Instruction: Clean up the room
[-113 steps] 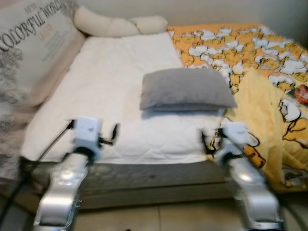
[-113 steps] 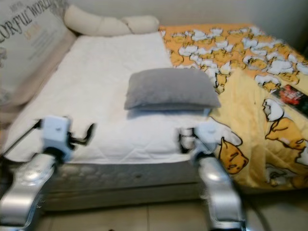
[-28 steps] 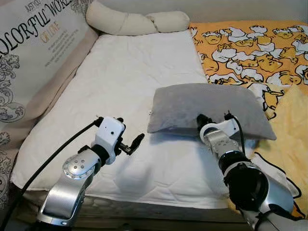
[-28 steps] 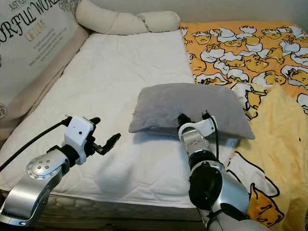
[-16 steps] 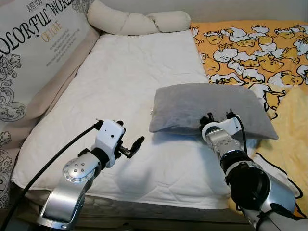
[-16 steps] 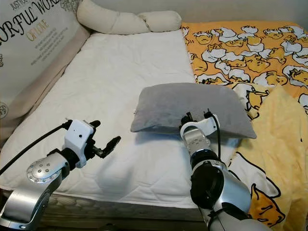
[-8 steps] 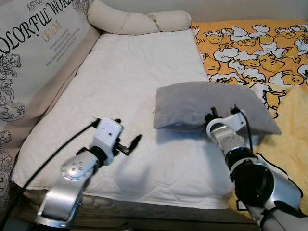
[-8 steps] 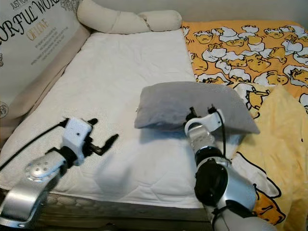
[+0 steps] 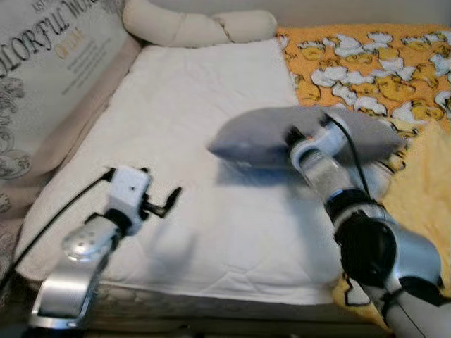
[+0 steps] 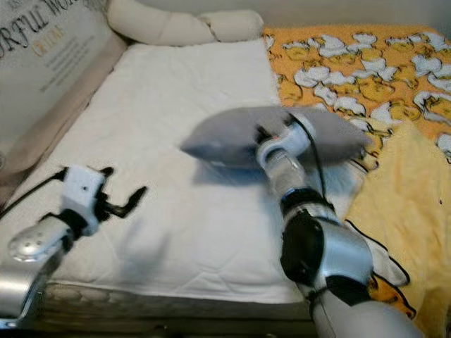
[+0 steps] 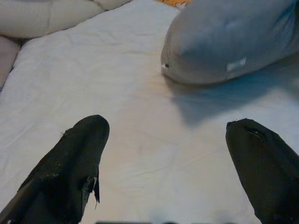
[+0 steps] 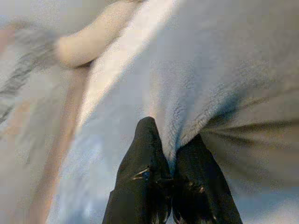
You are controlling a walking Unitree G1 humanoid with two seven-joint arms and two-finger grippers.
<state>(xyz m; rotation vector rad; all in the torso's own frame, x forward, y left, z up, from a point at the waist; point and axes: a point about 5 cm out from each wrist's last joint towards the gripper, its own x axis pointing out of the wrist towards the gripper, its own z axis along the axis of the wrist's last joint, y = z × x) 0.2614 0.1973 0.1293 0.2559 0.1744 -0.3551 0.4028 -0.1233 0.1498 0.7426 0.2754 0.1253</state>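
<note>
On the bed, the soft grey rectangular pillow (image 9: 296, 134) is raised off the white quilted mattress pad (image 9: 190, 120), casting a shadow beneath it, with the right tool (image 12: 172, 154) pinched tight on a fold of its near edge. The right wrist view shows what the head views cannot: the two black fingers (image 12: 147, 158) pressed together with grey fabric bunched between them. The left wrist view shows the left tool (image 11: 170, 168) with its fingers spread wide and nothing between them, low over the white pad, the pillow's end with a small white label ahead of it. In the head views the left tool (image 9: 163, 204) hovers near the bed's front edge, well apart from the pillow. A long cream bolster cushion (image 9: 197, 28) lies along the head of the bed, a large printed cushion with lettering (image 9: 49, 63) leans on the robot's left, and an orange blanket with white-and-yellow cartoon figures (image 9: 373, 63) covers the right side. Compared with half a second ago, the pillow sits higher and further toward the bolster, and the left arm has swung outward to the left.
</note>
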